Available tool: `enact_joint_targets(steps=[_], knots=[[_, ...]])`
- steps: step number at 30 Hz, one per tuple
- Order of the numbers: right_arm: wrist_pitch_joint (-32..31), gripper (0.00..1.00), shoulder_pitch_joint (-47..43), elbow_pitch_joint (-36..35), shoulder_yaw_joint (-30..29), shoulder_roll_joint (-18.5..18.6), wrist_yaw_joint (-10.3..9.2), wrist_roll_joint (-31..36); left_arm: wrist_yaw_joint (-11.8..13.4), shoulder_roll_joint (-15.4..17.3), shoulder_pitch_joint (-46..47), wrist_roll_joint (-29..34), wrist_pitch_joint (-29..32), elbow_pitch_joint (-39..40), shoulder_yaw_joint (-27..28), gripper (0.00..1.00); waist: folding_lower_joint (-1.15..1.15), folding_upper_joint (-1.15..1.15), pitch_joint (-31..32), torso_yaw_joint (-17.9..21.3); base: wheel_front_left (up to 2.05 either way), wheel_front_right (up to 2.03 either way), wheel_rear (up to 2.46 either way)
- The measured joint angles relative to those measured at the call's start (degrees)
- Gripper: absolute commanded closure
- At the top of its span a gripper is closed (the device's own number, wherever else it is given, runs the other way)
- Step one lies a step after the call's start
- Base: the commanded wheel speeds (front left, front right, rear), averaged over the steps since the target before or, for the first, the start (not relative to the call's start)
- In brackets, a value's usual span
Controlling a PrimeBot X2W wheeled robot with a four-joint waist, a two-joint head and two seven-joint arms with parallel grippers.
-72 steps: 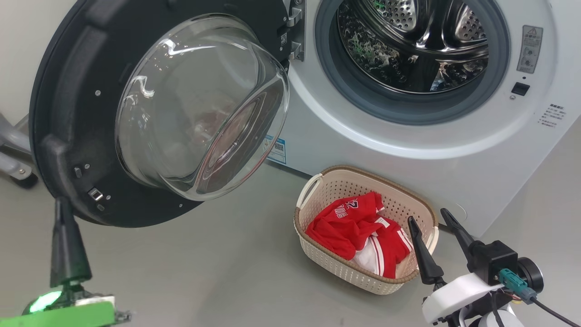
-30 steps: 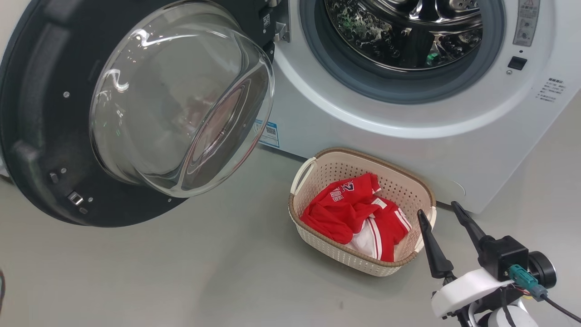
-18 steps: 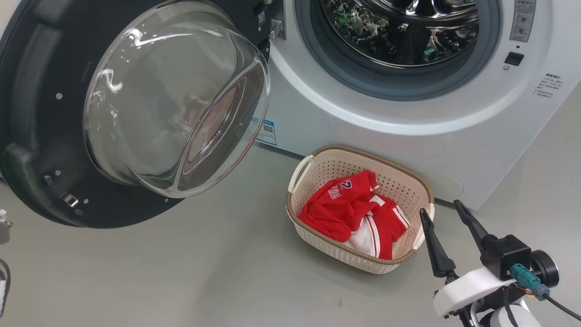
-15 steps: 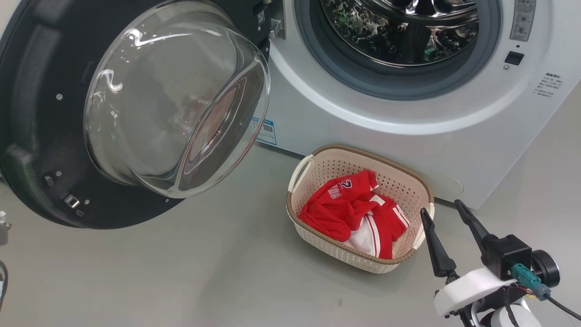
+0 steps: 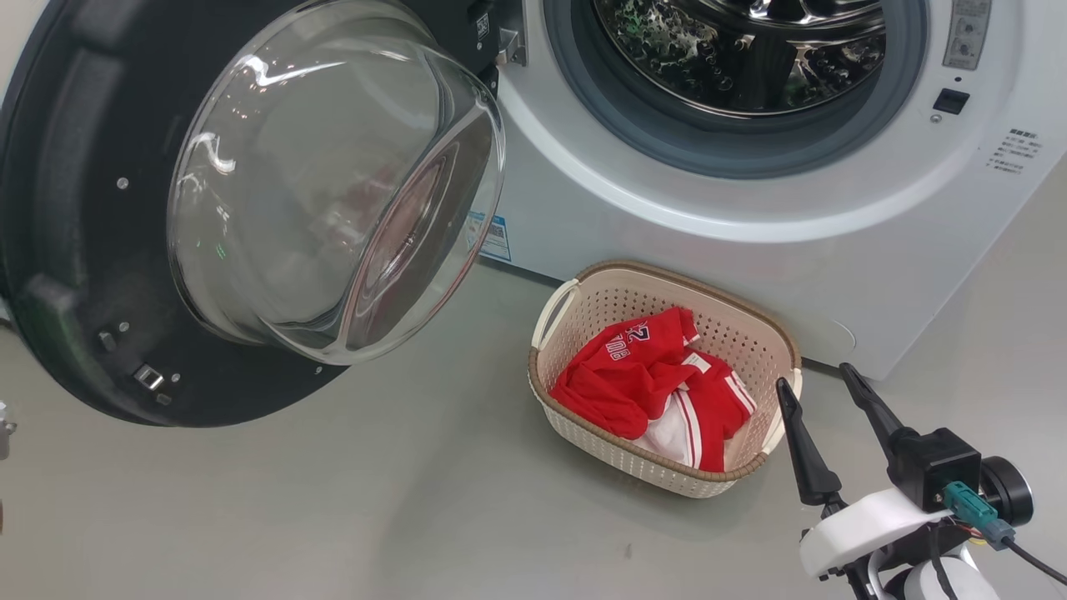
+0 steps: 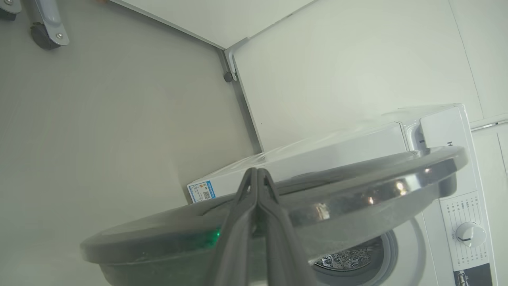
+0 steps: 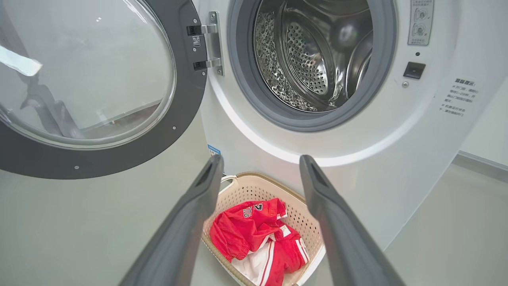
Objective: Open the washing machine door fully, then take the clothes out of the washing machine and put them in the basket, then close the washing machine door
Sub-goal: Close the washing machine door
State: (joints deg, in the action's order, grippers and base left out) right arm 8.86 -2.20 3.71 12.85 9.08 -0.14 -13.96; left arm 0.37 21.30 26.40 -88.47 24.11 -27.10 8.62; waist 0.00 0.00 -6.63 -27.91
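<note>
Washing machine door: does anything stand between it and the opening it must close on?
Nothing visible does. The washing machine door hangs wide open, the opening is bare, and the clothes lie in the basket below the opening. The open right end effector hovers low beside the basket.

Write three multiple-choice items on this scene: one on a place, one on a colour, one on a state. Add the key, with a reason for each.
1. Where do the clothes lie?
A. in the drum
B. in the basket
C. on the floor

2. What colour are the clothes, mostly?
A. red
B. green
C. yellow

3. How does the washing machine door stand?
A. shut
B. open
C. taken off

Key:
1 B, the crumpled fabric sits inside the cream perforated walls.
2 A, red cloth with white stripes and lettering.
3 B, it is swung wide to one side of the opening.
</note>
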Motion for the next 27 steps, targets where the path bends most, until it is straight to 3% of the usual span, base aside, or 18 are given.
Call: enact_joint_targets(steps=[6, 13, 27], knots=[[-0.2, 0.00, 0.0, -0.5, -0.1, 0.2, -0.01, 0.0, -1.4, -0.4, -0.2, -2.8, 2.6, 0.1, 0.1, 1.00, 0.00, 0.00, -0.3, -0.4, 0.00, 0.00, 0.00], [-0.5, 0.00, 0.3, -0.9, 0.0, 0.2, -0.01, 0.0, -4.7, -0.6, -1.9, -5.7, 5.2, 0.8, 1.3, 1.00, 0.00, 0.00, -1.1, -0.5, 0.00, 0.00, 0.00], [-0.5, 0.00, 0.6, -0.9, -0.4, 0.4, -0.03, 0.0, -6.7, -3.2, -6.2, -7.8, 12.3, 7.0, -1.6, 1.00, 0.00, 0.00, -1.1, -0.5, 0.00, 0.00, 0.00]])
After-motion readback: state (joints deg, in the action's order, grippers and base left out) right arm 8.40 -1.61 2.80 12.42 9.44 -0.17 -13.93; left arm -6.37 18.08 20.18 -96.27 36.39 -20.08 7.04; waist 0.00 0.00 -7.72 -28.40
